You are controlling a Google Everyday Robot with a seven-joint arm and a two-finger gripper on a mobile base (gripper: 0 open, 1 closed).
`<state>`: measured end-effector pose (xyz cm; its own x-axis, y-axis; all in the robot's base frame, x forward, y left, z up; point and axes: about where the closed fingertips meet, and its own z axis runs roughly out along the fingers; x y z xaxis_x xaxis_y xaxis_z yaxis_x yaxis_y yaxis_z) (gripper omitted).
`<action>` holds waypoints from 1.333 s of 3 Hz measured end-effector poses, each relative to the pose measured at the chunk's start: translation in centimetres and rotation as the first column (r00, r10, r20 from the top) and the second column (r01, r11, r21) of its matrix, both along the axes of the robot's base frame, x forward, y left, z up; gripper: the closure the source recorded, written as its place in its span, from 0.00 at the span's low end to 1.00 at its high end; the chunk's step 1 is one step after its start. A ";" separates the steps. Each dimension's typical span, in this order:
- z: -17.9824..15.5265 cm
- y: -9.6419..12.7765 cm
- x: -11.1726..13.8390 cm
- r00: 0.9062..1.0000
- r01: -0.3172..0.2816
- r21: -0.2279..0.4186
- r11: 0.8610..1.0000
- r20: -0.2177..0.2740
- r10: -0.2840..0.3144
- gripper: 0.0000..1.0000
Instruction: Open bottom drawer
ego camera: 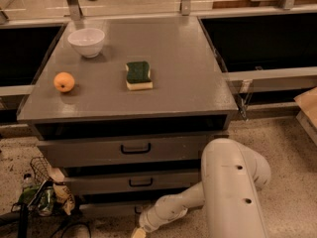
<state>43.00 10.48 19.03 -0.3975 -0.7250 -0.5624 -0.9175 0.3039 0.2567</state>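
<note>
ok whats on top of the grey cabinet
A white bowl, an orange and a green sponge, all apart. Nothing there is covered. The gripper is down by the bottom drawer.

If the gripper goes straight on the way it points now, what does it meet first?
The gripper, at the picture's lower edge below the bottom drawer, points down and left. Its line leaves the picture there, so probably the floor comes first, not the drawer; depth is unclear.

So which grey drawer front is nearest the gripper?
The lowest, slimmest grey drawer front, beneath the mid-sized one; the gripper hangs near the floor before it.
</note>
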 end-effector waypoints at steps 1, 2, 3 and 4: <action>0.0 0.0 0.0 1.000 0.000 0.000 1.000 0.000 0.000 0.00; -0.9 0.6 -0.3 1.000 -0.019 -0.006 1.000 -0.013 0.019 0.00; -1.8 1.4 -1.2 0.999 -0.045 -0.003 0.999 -0.026 0.045 0.00; -2.2 2.2 -2.2 0.997 -0.069 0.008 0.998 -0.034 0.069 0.00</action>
<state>40.82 12.64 16.84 -0.3660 -0.7478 -0.5539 -0.9267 0.2384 0.2904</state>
